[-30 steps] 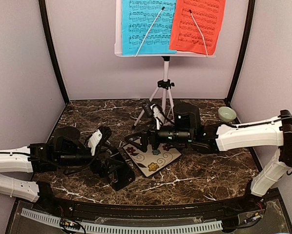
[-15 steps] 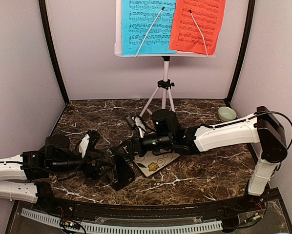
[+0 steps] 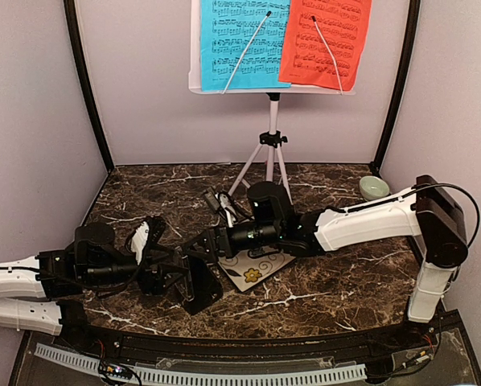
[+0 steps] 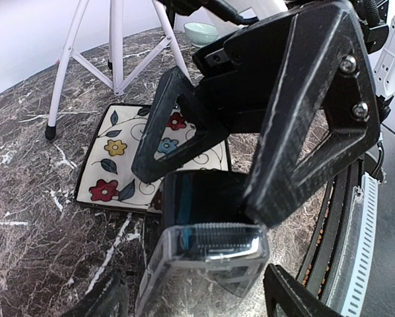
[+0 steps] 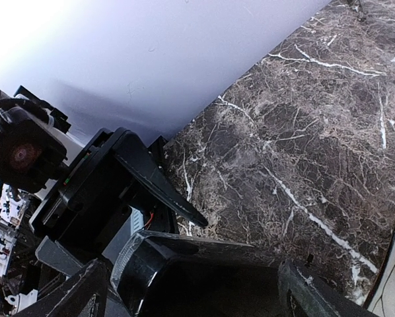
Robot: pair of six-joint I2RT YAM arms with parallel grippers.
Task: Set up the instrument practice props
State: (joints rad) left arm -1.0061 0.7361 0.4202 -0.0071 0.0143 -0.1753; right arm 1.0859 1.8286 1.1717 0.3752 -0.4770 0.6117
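Note:
The white music stand (image 3: 195, 48) rises on its tripod (image 3: 270, 153) at the back, holding the blue sheet (image 3: 240, 40) and the red sheet (image 3: 325, 40). The black metronome (image 3: 202, 288) lies on its side on the marble near the front left, its clear base (image 4: 207, 254) facing the left wrist camera. My left gripper (image 3: 178, 273) is open, one finger on each side of the base end. My right gripper (image 3: 202, 245) reaches in from the right and is open, its fingers (image 4: 303, 112) straddling the metronome's (image 5: 204, 271) far end. Whether either gripper touches it is unclear.
A square floral tile (image 3: 261, 264) lies flat just right of the metronome, under the right arm. A small pale green bowl (image 3: 374, 188) sits at the back right. Black frame posts and the walls enclose the table; a cable rail (image 3: 224, 374) runs along the front edge.
My right gripper has swung left from over the tile to the metronome's far end. The left arm has drawn back a little and its jaws have narrowed around the metronome.

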